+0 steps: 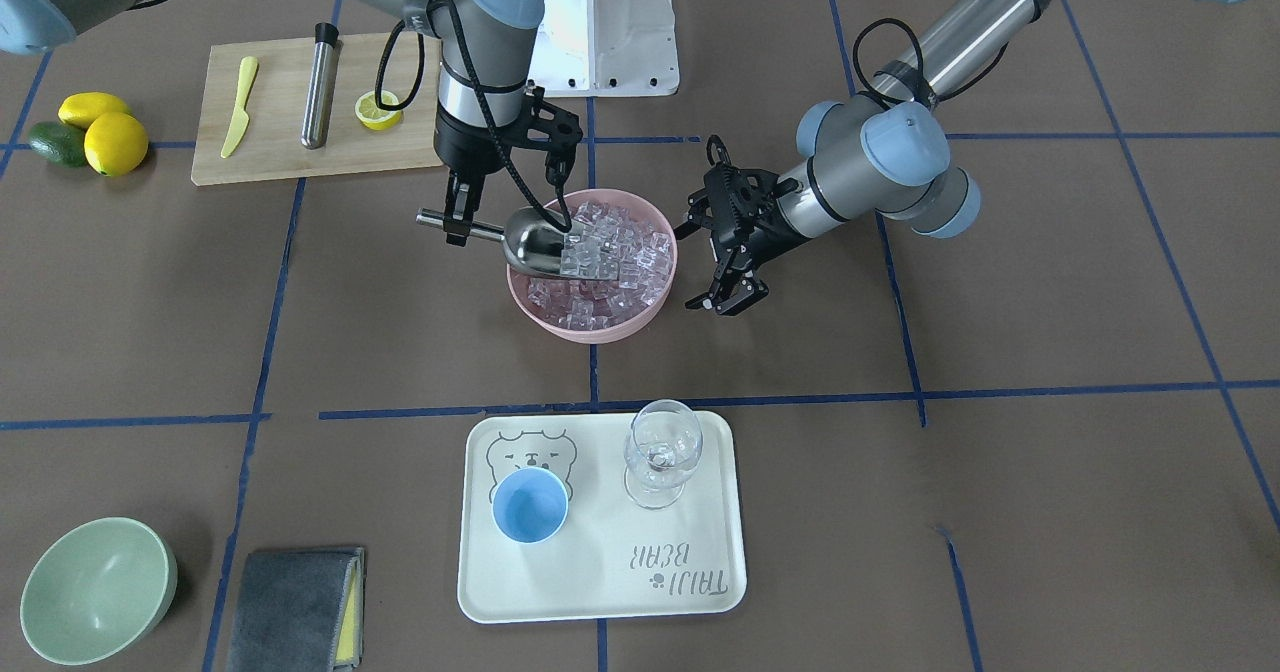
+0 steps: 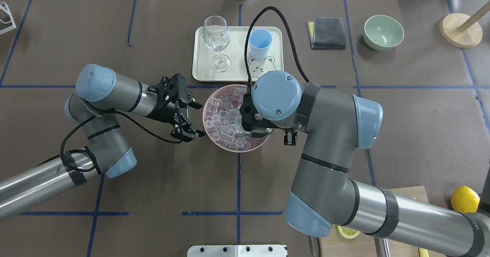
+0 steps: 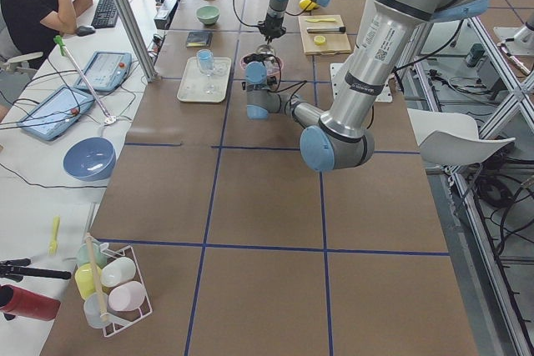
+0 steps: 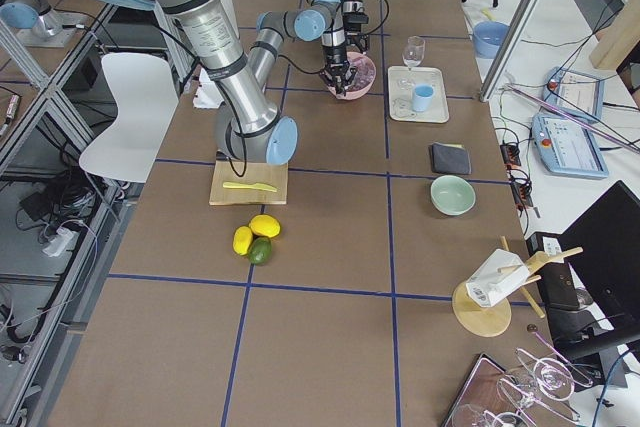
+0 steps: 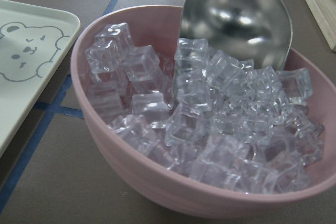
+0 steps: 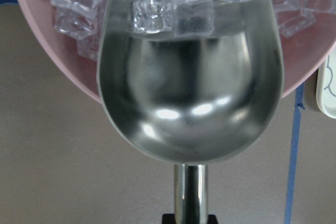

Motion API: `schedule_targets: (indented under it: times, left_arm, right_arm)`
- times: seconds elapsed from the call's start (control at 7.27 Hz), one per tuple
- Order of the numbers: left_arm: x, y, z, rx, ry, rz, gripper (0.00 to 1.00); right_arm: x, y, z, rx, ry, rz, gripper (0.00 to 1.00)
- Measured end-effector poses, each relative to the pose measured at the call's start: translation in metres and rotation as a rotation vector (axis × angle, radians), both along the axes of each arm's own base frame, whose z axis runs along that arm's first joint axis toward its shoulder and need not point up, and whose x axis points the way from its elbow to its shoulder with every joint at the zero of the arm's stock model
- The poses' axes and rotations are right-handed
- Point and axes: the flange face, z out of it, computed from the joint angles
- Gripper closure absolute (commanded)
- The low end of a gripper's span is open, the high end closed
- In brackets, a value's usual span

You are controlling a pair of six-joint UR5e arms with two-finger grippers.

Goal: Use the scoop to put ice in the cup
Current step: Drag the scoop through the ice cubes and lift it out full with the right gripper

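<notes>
- Pink bowl (image 1: 585, 330): ice (image 1: 610, 262) heaped to the rim.
- The scoop (image 1: 540, 242) has its trough over the bowl's rim on the robot's right. The right pincer (image 1: 458, 227) is clamped on the handle just outside, and that arm's wrist covers part of the bowl from above.
- Left pincer (image 1: 727, 300), jaws spread, hangs just beside the bowl's opposite side, one fingertip up against the rim.
- Bare strip of desk (image 1: 800, 512) runs between bowl and tray (image 1: 600, 592).
- On the tray, the cup (image 1: 530, 505) and the taller wine glass (image 1: 661, 452) stand apart with a gap between them. The cup's mouth is clear overhead.
- Folded cloth (image 1: 295, 607) and green bowl (image 1: 98, 590) sit well off the tray's end.
</notes>
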Motion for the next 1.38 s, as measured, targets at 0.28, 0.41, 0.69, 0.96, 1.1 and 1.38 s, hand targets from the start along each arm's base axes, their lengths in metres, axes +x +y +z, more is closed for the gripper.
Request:
schedule_targets:
  times: [0.28, 0.41, 0.69, 0.96, 1.1, 1.38]
  left_arm:
    - [-0.001, -0.001, 0.001, -0.003, -0.003, -0.002, 0.0]
    - [-0.001, -0.001, 0.001, -0.004, -0.004, -0.003, 0.0]
    - [-0.002, -0.002, 0.002, -0.006, -0.006, -0.005, 0.0]
    - [-0.003, -0.003, 0.002, -0.009, -0.007, -0.006, 0.0]
    - [-0.003, -0.003, 0.003, -0.012, -0.01, -0.007, 0.0]
    - [-0.011, -0.009, 0.007, -0.032, -0.038, -0.021, 0.0]
  right_arm:
    - [0.002, -0.003, 0.006, -0.001, -0.072, -0.008, 1.0]
    - [0.005, -0.007, 0.012, -0.003, -0.11, -0.008, 1.0]
    - [0.015, -0.016, 0.017, -0.022, -0.153, -0.007, 1.0]
    - [0.029, -0.028, 0.017, -0.047, -0.198, -0.008, 1.0]
    - [0.037, -0.034, 0.022, -0.058, -0.242, -0.012, 1.0]
    - [0.065, -0.052, 0.033, -0.099, -0.337, -0.018, 1.0]
